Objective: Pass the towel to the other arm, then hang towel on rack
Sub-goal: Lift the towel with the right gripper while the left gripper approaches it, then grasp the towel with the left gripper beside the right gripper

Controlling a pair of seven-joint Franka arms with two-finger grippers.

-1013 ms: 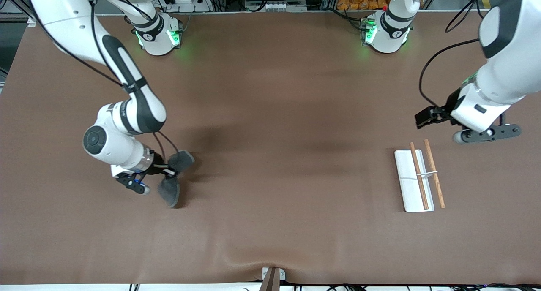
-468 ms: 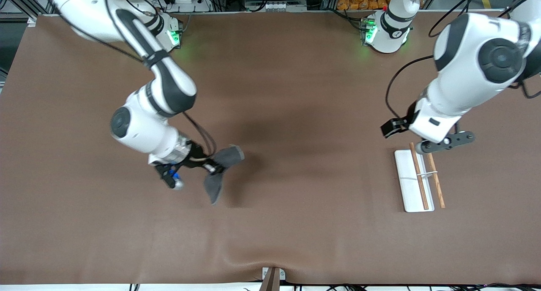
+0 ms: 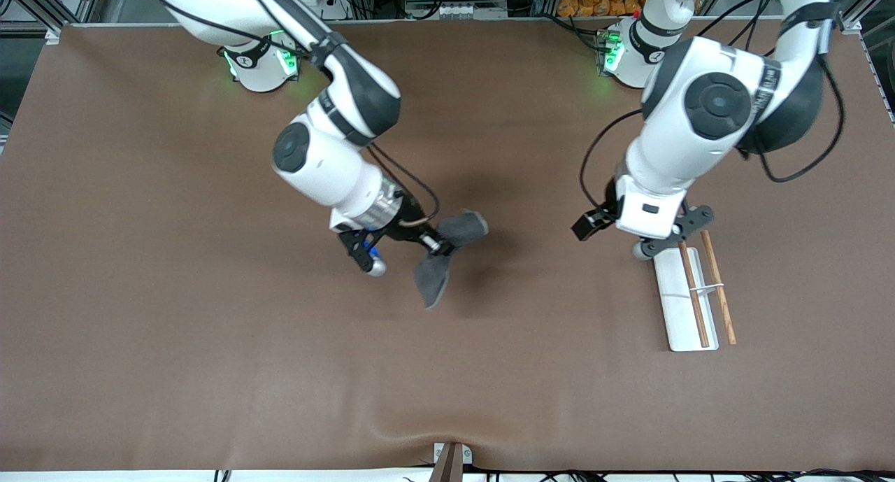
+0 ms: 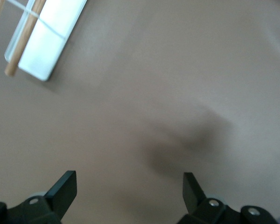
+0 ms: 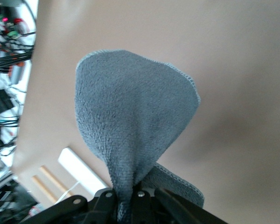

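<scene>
Nearest the front camera on your counter (image 3: pixel 210 370) lies the rack (image 3: pixel 682 307), flat at the left arm's end: a white base carrying two brown rods joined by a thin white crosspiece. Over the end of it farthest from that camera hangs your left tool (image 3: pixel 633 238), its two dark fingers (image 4: pixel 63 189) spread wide with only bare counter between them; the rack shows at the edge of its wrist view. Up over the middle of the counter, your right tool (image 3: pixel 435 245) is clamped tight on the towel (image 3: pixel 447 251), pinching the grey cloth at its bunched middle so that two lobes fan out from the grip, clear of the counter, casting a shadow below.
</scene>
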